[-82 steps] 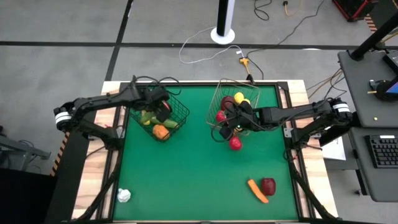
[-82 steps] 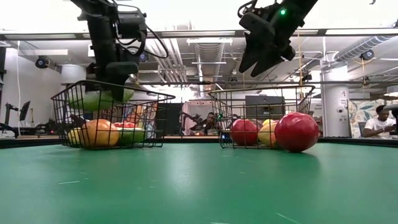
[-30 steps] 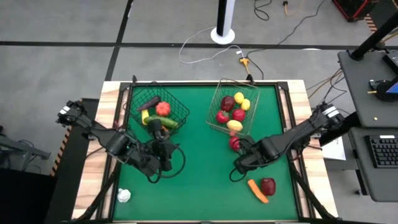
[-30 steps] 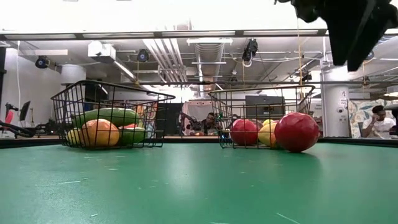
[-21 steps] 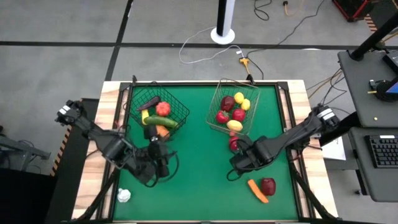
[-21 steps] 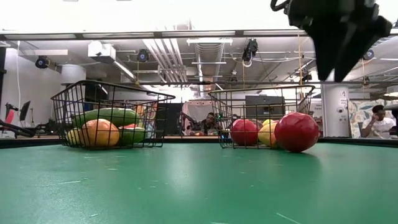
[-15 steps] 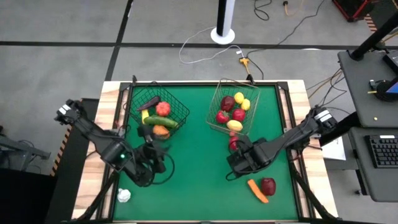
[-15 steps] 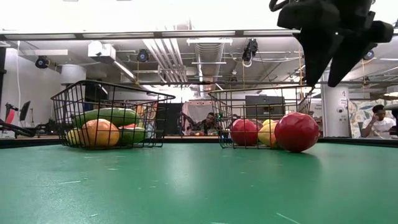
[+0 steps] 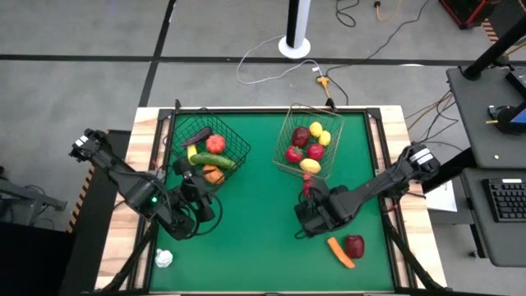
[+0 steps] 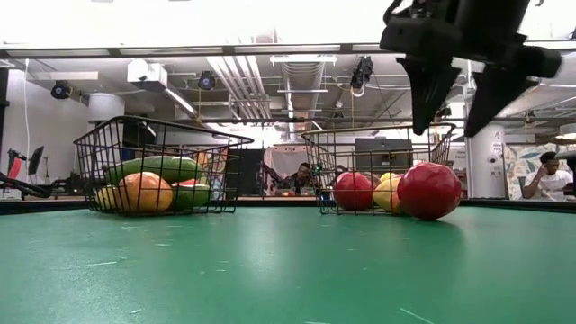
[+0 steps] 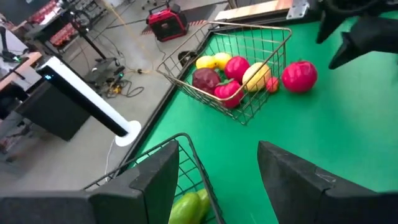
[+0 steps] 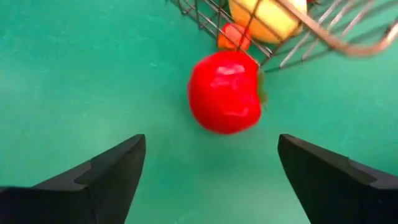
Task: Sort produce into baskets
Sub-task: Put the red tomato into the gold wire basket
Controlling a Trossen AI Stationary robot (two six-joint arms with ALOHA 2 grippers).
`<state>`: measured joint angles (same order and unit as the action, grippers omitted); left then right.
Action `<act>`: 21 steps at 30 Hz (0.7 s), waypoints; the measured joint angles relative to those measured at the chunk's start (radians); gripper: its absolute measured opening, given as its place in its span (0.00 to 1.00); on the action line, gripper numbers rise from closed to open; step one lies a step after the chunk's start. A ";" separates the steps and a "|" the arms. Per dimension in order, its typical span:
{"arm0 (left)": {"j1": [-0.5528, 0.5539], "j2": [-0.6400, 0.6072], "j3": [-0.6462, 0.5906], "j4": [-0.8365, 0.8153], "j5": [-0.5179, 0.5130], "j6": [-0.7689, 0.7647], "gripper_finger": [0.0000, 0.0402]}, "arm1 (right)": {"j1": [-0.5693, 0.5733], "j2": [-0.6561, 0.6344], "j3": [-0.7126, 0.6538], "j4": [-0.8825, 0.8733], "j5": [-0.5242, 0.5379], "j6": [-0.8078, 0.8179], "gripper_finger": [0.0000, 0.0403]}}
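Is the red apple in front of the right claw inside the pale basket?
No, the apple lies on the green mat just outside the pale basket, in front of the open right claw.

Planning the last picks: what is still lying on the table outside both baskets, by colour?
Red: 2, one fruit beside the pale basket, one darker fruit beside the carrot
Orange: 1, the carrot
White: 1, a small piece
Total: 4
Small orange bit at the basket's corner not counted: unclear.
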<state>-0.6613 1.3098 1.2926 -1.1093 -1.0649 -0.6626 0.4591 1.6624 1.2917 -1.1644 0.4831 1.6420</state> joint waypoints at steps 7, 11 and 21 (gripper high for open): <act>0.001 -0.004 0.000 -0.009 0.000 0.097 0.50 | 0.084 0.094 -0.002 0.000 0.070 0.219 0.89; 0.013 -0.021 0.000 -0.021 0.000 0.169 0.50 | 0.082 0.107 -0.006 -0.009 0.064 0.285 0.89; 0.022 -0.066 0.000 -0.073 0.001 0.231 0.50 | 0.021 0.078 -0.005 0.006 0.042 0.274 0.89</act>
<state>-0.6395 1.2434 1.2926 -1.1820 -1.0641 -0.4316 0.4803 1.7401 1.2865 -1.1583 0.5249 1.9161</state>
